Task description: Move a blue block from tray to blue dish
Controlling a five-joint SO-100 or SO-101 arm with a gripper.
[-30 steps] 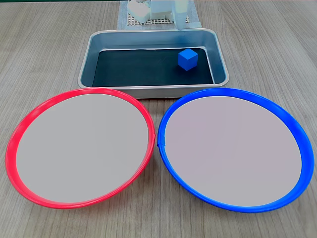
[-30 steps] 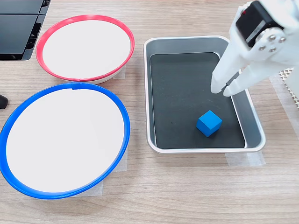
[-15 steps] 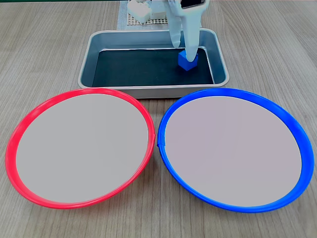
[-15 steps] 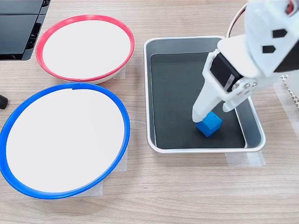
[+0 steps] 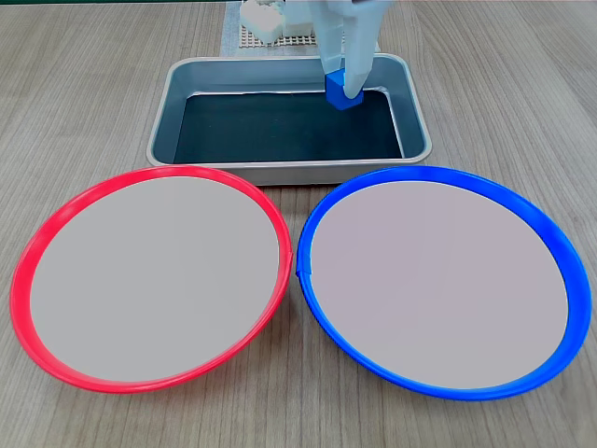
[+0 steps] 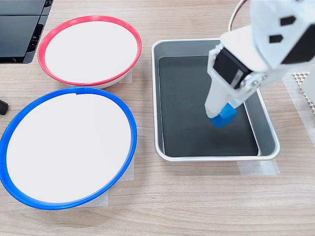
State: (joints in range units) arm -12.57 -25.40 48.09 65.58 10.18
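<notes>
— Gripper (image 6: 221,116) is closing on the blue block (image 6: 224,117) now, w/ the white fingers (image 5: 357,70) pressing it from two sides. Half a sec. ago the block was sitting on the black floor of the tray (image 5: 280,170); now it is hanging a bit above the floor, I think, because in the first exterior view it is showing higher up than before.

— So the pick is working?

— It is looking so, yes. The block is staying over the tray, near the second exterior view's right side, not yet going to the blue dish (image 6: 29,196).

— And the other things?

— Blue dish and red dish (image 6: 44,64) are both lying empty, well apart from the gripper. Next the arm is needing to carry the block over the tray rim to the blue one, approx. w/o loosening the grip.
</notes>
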